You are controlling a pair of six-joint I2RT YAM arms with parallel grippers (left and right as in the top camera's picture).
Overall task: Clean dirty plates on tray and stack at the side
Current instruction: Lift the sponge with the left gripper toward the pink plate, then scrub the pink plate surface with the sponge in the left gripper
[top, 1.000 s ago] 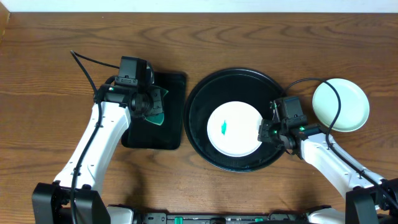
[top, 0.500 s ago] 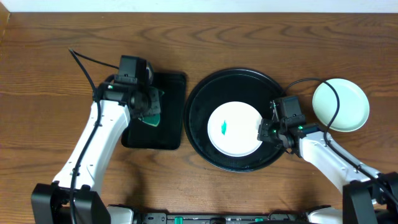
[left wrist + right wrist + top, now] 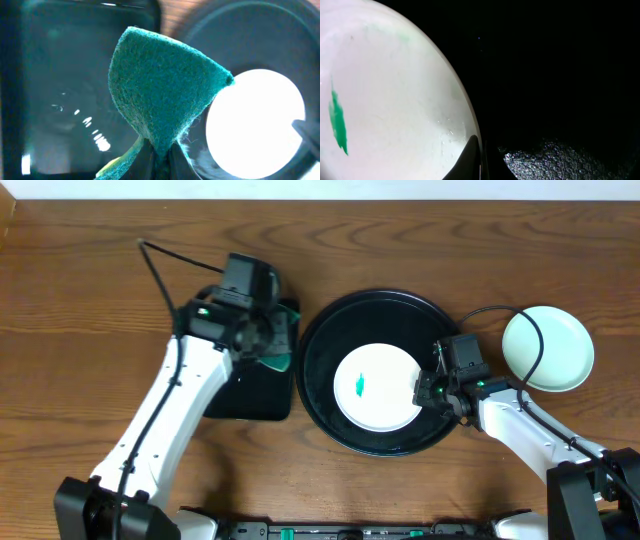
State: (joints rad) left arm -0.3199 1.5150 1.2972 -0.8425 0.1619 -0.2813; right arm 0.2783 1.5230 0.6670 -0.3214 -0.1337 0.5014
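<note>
lengthwise, the smear [image 3: 360,386] on the plate [image 3: 388,402] runs front-to-back.

Teal-green sponge [image 3: 160,85] in the left gripper [image 3: 160,161]; white plate [image 3: 385,395] at the right gripper [image 3: 428,392], green smear on it; black tray [image 3: 315,370].

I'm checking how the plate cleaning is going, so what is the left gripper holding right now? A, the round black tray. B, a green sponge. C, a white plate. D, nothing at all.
B: the left wrist view shows the left gripper shut on the lower end of a green sponge.
</note>
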